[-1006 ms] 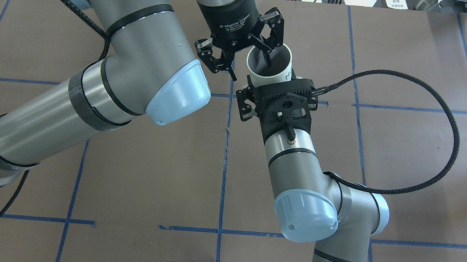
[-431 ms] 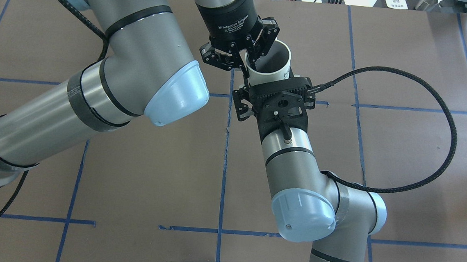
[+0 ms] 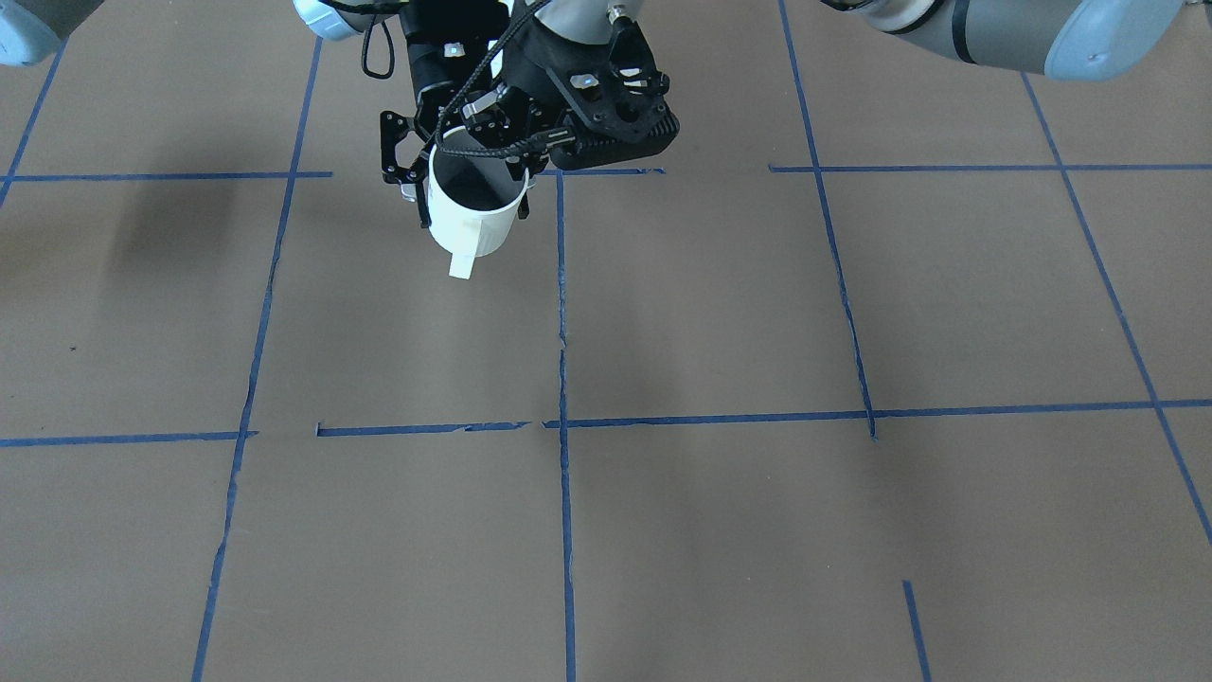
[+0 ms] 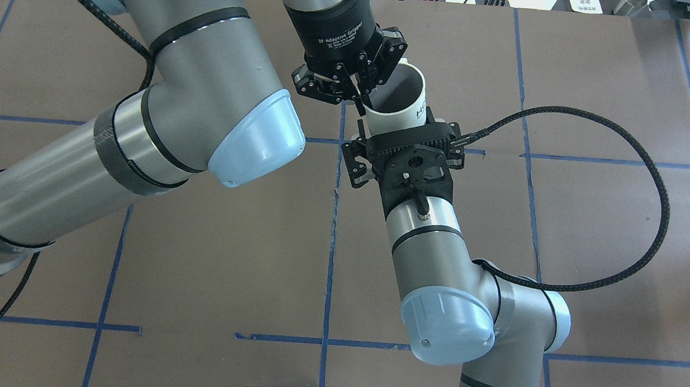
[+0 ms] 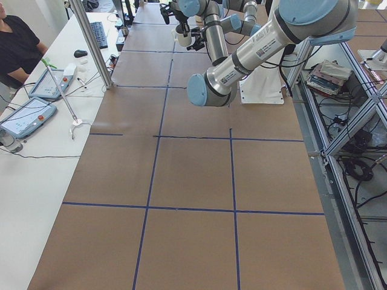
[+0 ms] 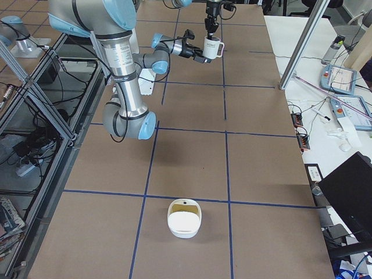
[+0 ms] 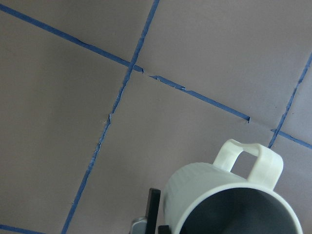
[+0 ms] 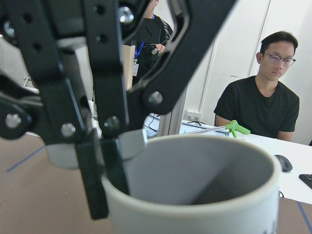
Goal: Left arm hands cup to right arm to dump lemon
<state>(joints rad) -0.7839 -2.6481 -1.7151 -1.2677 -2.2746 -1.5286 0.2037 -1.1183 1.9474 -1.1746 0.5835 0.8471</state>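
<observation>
The off-white cup [image 4: 394, 117] with "HOME" lettering hangs in the air above the table, upright, handle away from the robot [image 3: 462, 265]. My right gripper [image 4: 406, 138], under the bulky black perforated housing, is open around the cup's body. My left gripper [image 4: 360, 100], marked "2F Adaptive Gripper", comes down from above and is shut on the cup's near-left rim, one finger inside and one outside, as the right wrist view shows [image 8: 109, 161]. The left wrist view shows the cup's grey inside [image 7: 234, 214]. No lemon is visible in any view.
The brown table [image 4: 196, 238] carries blue tape lines. A white bowl-like container [image 6: 184, 218] stands on it near the robot's right end. The right arm's braided cable [image 4: 654, 197] loops out to the right. A seated operator [image 8: 263, 102] is beyond the table edge.
My left gripper's fingers, spread wide a second ago, have closed onto the cup's rim. The cup and both grippers have shifted slightly left.
</observation>
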